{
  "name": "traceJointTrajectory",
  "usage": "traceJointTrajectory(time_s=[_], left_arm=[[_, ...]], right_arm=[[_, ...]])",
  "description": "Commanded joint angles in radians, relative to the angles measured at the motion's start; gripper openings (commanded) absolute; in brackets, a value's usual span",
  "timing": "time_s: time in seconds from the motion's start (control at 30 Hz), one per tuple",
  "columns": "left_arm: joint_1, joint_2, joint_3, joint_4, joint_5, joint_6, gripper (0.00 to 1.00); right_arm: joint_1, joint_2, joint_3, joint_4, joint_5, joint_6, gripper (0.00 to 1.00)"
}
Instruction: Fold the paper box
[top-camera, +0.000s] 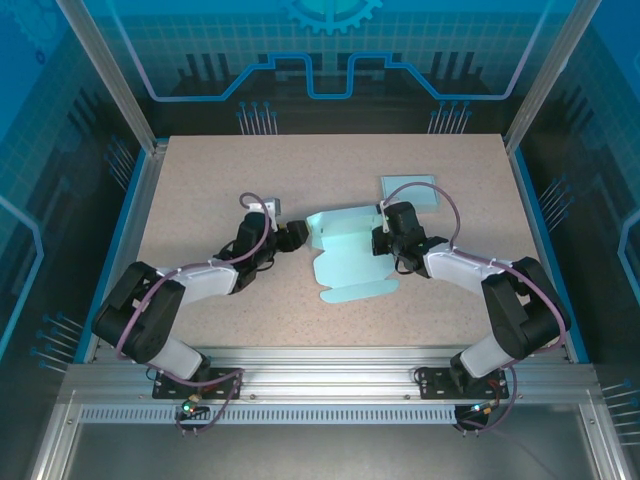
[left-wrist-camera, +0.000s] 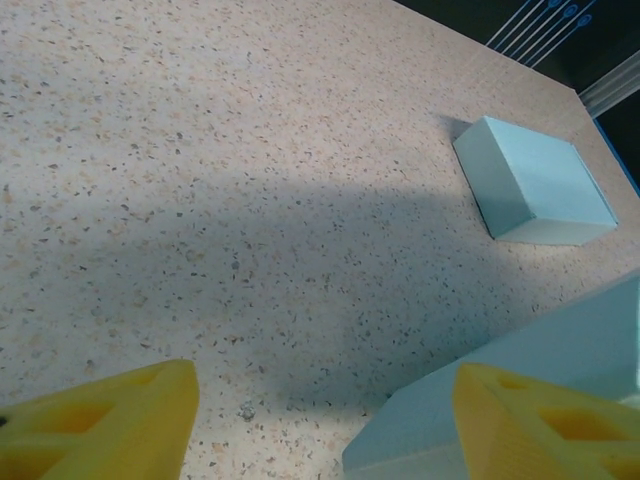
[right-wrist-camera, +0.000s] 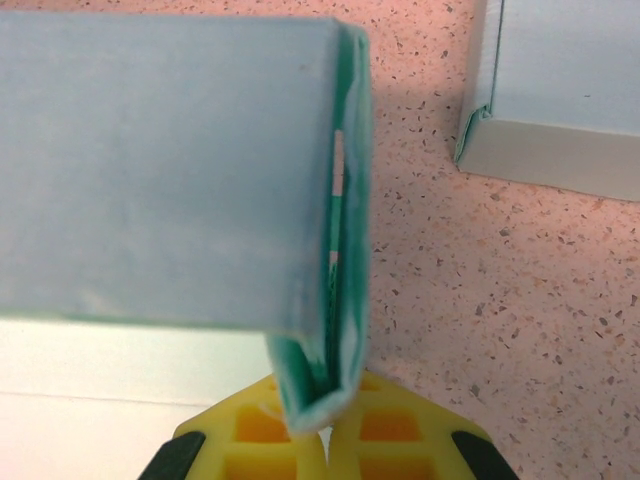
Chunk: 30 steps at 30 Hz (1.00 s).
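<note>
Pinching paper box (top-camera: 345, 262) wall, right gripper (right-wrist-camera: 315, 425) clamped; left gripper (left-wrist-camera: 320, 420) spread, empty; finished box (top-camera: 410, 190) behind.

A robot lab cell is indicated by an aluminium-profile frame (top-camera: 320, 385), blue printed enclosure panels (top-camera: 330, 60) and a speckled tabletop (top-camera: 200, 190) with robot arms (top-camera: 170, 310) mounted at its near edge.

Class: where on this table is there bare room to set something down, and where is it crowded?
Bare: far left of the table, beyond the left hand; the near strip before the paper box. Crowded: the middle, around the right hand and small box.
</note>
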Motion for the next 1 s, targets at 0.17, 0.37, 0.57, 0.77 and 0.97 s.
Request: traceJointTrajectory(time_s=[0.17,0.37,0.57,0.77,0.97], left_arm=[[-0.052,0.045,-0.043,0.176,0.141,-0.012,0.53],[-0.084,0.083,-0.061,0.291,0.195,-0.038,0.46],[-0.095,0.118,-0.072,0.371,0.222,-0.060,0.43],[-0.118,0.128,-0.033,0.294,0.172,0.047,0.45],[-0.141,0.097,0.003,0.192,0.112,0.163,0.46]], right_arm=[[0.013,0.003,0.020,0.016,-0.015,0.004,0.00],[0.014,0.007,0.024,0.011,-0.017,0.004,0.00],[0.013,0.012,0.028,0.006,-0.019,0.004,0.00],[0.013,0.015,0.030,0.005,-0.022,0.004,0.00],[0.013,0.014,0.032,0.003,-0.015,0.004,0.00]])
